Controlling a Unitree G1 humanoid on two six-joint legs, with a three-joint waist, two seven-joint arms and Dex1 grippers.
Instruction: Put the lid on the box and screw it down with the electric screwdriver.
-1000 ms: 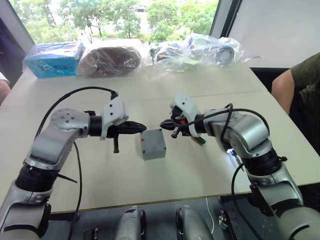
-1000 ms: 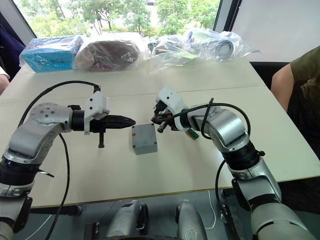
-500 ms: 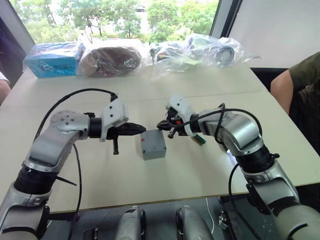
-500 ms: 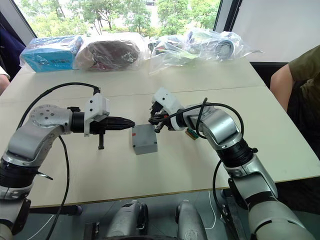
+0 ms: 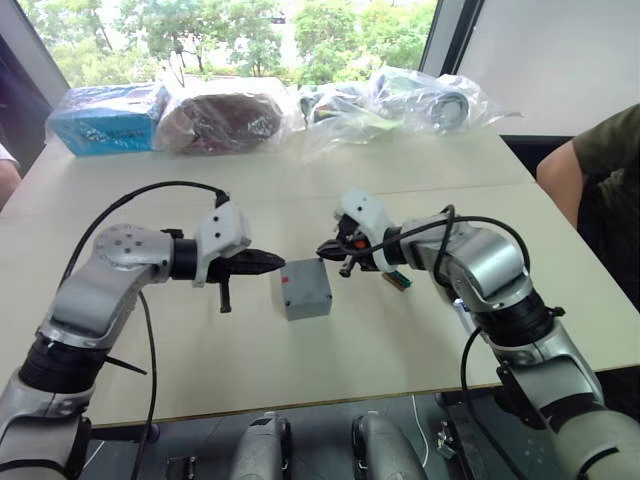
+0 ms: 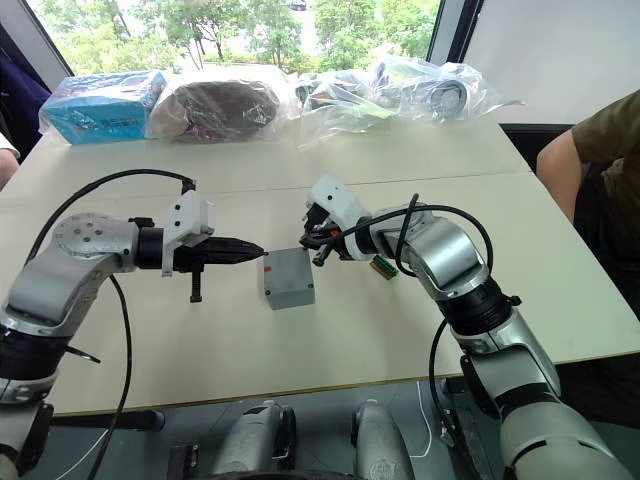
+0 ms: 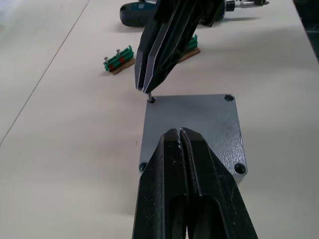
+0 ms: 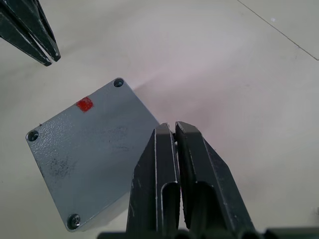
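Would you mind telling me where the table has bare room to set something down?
Bare room: the near strip between the box and the table edge, and the middle band before the bagged items. Crowded: around the box, flanked by the left claw and right claw, green blocks beyond.

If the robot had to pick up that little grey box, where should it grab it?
Probably by two opposite side walls of the box, coming down from above. The walls are flat, upright and parallel; the lid on top offers nothing to pinch. The right gripper hovers at one corner, so keep clear of it.
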